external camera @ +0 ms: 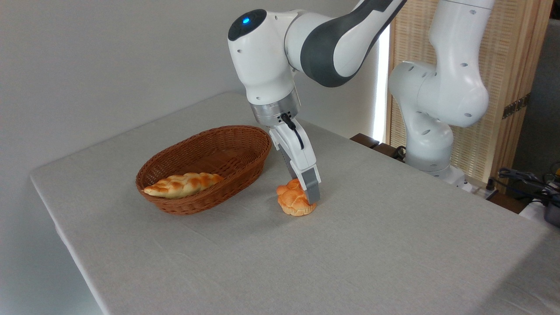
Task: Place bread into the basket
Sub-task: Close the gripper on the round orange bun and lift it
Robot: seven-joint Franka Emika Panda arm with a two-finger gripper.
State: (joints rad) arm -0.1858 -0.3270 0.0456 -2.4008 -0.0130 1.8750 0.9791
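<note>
Bun (pixel 294 200): on the counter (pixel 372 245), just right of the wicker basket (pixel 183 206), not yet inside. Gripper (pixel 306 194): I have it down around the bun; whether it is clamped, I cannot tell. Braided loaf (pixel 183 184): lying in the basket. Remaining, I judge: clamp, lift, carry, release.

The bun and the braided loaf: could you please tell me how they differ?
The bun is small, round and knotted; the braided loaf is long with pointed ends. The bun sits on the table at the gripper; the loaf lies inside the basket. Both are golden.
</note>
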